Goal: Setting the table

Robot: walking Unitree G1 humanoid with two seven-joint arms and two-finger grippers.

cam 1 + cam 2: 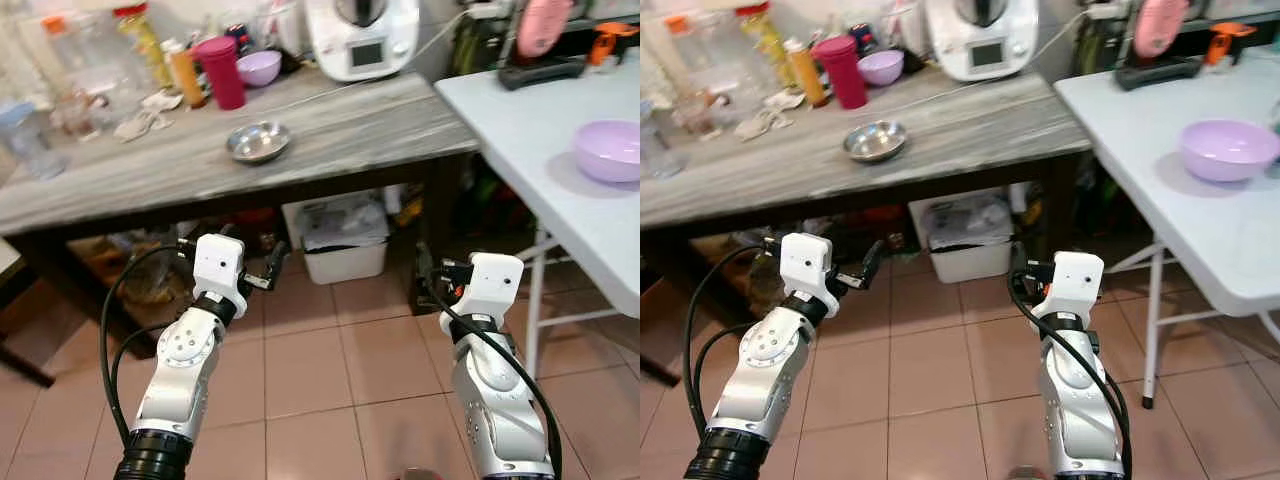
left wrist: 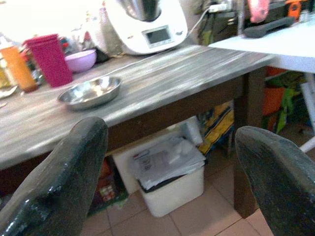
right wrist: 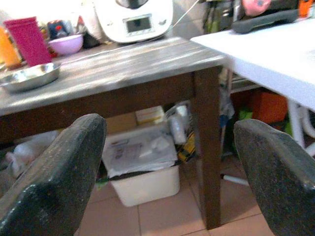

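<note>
Two hands are up in front of me and both carry nothing: the left hand [image 2: 167,177] and the right hand [image 3: 170,172] each have their fingers spread wide, as the wrist views show plainly. I'm standing on the tiled floor short of the wooden bench [image 1: 330,135], with both forearms raised and bent at the elbow, hands pointing forward a little above the level of the bench's top.

What I judge I want next is the steel bowl [image 1: 258,141], sitting near the middle of the bench, well ahead of both hands. A lilac bowl [image 1: 610,150] already rests on the white bench [image 1: 520,110] to my right, so that looks like the place being set.

To do this well I'd walk closer first, and keep the left hand above the bench edge before reaching. The steel bowl is shallow and slick, so I'd pinch its near rim rather than try to span it, and close slowly so that it doesn't skate away.
</note>
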